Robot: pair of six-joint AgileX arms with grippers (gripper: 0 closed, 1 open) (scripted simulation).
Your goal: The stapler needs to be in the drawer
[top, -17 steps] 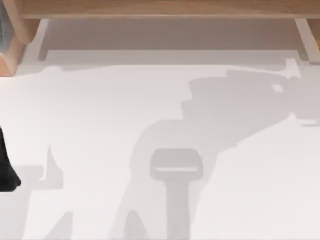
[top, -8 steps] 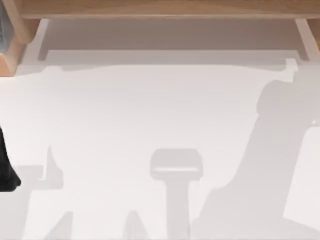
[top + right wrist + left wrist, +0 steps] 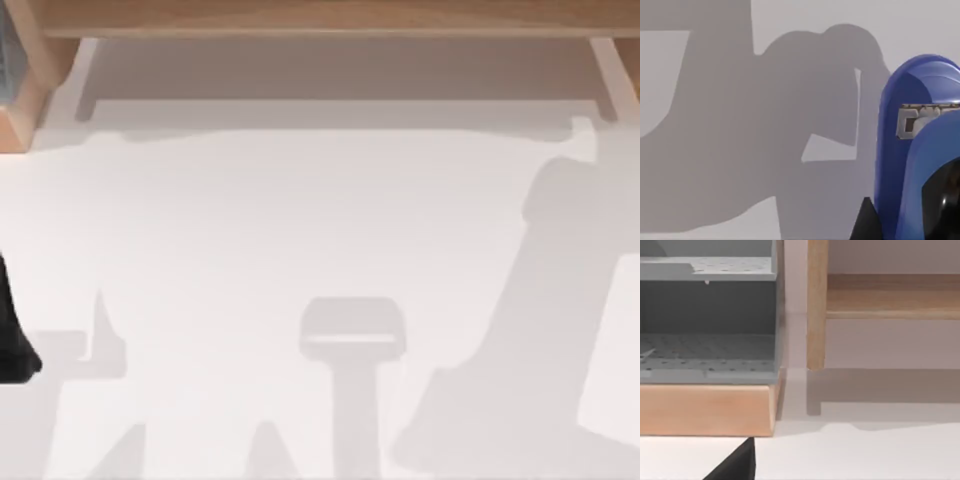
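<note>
Change since earlier: the broad grey arm shadow [image 3: 540,330] on the white table [image 3: 250,220] has gone from the middle of the top view to its right side; over the last half second it slid only a touch further right and down. The black left arm [image 3: 12,335] at the left edge has not shifted.

Stapler: the glossy blue stapler [image 3: 912,150], round-nosed with a dull metal plate set into its front, lies on the table in the right wrist view, close under that camera.

Right pincer: a dark finger [image 3: 867,222] shows just beside the stapler; whether the pincer is open, closed or gripping cannot be told.

Left pincer: a black wedge [image 3: 737,465] pokes into the left wrist view near the cabinet; its state cannot be told, and the arm looks parked.

Drawer: the left wrist view shows a grey perforated compartment [image 3: 707,347] sitting on a pale wooden base [image 3: 705,410]; I take this for the drawer. A light wooden shelf [image 3: 320,18] runs along the far edge of the table in the top view.

Step, as I judge it: the right arm is lining up on the stapler; nothing is in the drawer yet.

Risk: the stapler's shell is smooth, curved and shiny, so fingers closing on the rounded nose could squeeze it out sideways or tip it. A grip on the hinged top alone might let the body swing open.

Surfaces: table matt and plain; wood with faint grain and square edges; drawer floor dotted with small holes.
</note>
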